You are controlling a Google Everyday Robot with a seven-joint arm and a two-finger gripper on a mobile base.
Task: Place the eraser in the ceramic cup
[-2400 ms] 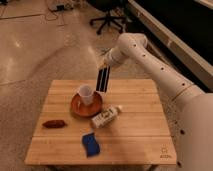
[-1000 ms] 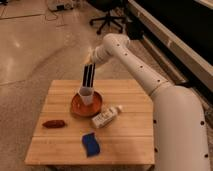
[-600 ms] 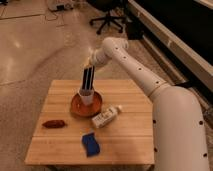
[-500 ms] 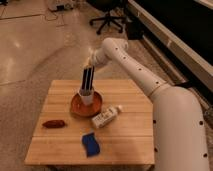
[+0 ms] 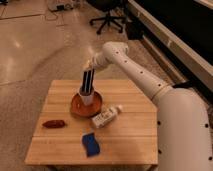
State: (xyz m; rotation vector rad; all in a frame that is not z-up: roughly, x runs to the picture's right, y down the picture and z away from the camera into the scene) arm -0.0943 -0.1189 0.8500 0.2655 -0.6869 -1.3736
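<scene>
The eraser (image 5: 88,81), a black block with white lengthwise stripes, stands upright with its lower end inside the ceramic cup (image 5: 87,97). The small white cup sits on an orange-brown saucer (image 5: 85,105) at the table's middle. My gripper (image 5: 90,66) is just above the eraser's top end, at the tip of the white arm that reaches in from the right. The top of the eraser meets the gripper, and the contact itself is hidden.
A white bottle (image 5: 106,118) lies on its side right of the saucer. A blue sponge (image 5: 90,144) rests near the front edge, and a reddish-brown object (image 5: 53,123) lies at the left. The wooden table (image 5: 135,145) stands on a tiled floor, with an office chair (image 5: 107,20) behind.
The arm swung left and brought the eraser over the cup, then lowered it until its bottom end went into the cup. Over the last half second it sank slightly.
</scene>
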